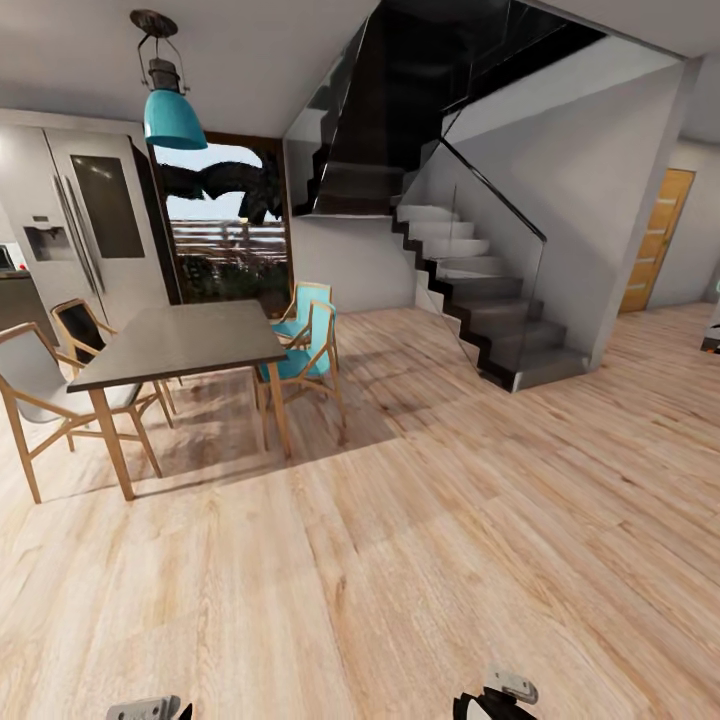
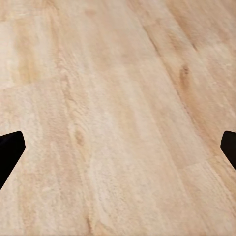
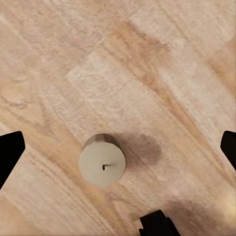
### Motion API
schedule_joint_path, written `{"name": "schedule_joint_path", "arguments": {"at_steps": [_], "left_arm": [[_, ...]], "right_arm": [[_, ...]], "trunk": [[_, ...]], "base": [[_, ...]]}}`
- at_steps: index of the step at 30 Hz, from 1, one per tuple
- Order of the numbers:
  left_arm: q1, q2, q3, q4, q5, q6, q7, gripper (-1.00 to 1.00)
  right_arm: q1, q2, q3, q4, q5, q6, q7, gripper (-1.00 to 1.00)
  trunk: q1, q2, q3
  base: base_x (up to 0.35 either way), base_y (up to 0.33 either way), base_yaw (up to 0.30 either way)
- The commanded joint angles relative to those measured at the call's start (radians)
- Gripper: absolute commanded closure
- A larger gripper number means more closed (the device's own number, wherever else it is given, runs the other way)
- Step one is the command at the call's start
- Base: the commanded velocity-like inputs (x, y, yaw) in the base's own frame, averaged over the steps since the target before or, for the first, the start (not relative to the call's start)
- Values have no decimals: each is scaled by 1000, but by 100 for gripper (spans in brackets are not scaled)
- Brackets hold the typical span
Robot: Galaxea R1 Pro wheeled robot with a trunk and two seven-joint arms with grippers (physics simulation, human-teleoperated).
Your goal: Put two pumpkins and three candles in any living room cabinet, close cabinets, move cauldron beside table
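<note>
One candle (image 3: 103, 160), a squat pale cylinder with a tiny dark wick, stands upright on the light wood floor, seen straight from above in the right wrist view. My right gripper (image 3: 118, 150) hangs open over it, its black fingertips (image 3: 10, 152) far apart on either side and not touching it. My left gripper (image 2: 118, 152) is open too, with bare floor planks between its fingertips (image 2: 10, 152). Both wrists peek in at the head view's lower edge, left (image 1: 150, 709) and right (image 1: 497, 697). The pumpkins, cabinet and cauldron are out of view.
A dark-topped dining table (image 1: 180, 340) with wooden chairs (image 1: 305, 350) stands ahead on the left, under a teal pendant lamp (image 1: 172, 115). A fridge (image 1: 85, 220) is behind it. A glass-railed staircase (image 1: 480, 300) rises ahead; a wooden door (image 1: 655, 240) is far right. Wood floor lies between.
</note>
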Motion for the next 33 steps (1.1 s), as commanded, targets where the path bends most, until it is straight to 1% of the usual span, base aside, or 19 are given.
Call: {"name": "schedule_joint_path", "arguments": {"at_steps": [1,9,33], "left_arm": [[0,0,1,-2,3,6,-5,-100],[0,0,2,0,3,6,-5,-100],[0,1,1,6,2,6,-5,-100]], "right_arm": [[0,1,-3,-3,0,6,-4,-100],[0,5,-3,7,2,-12,-3,-100],[0,7,-3,17,3,-14,-2,-100]], "trunk": [[4,-8,-4],[35,-64,-29],[127,-232,-104]], "base": [[0,0,0],[0,0,0],[0,0,0]]}}
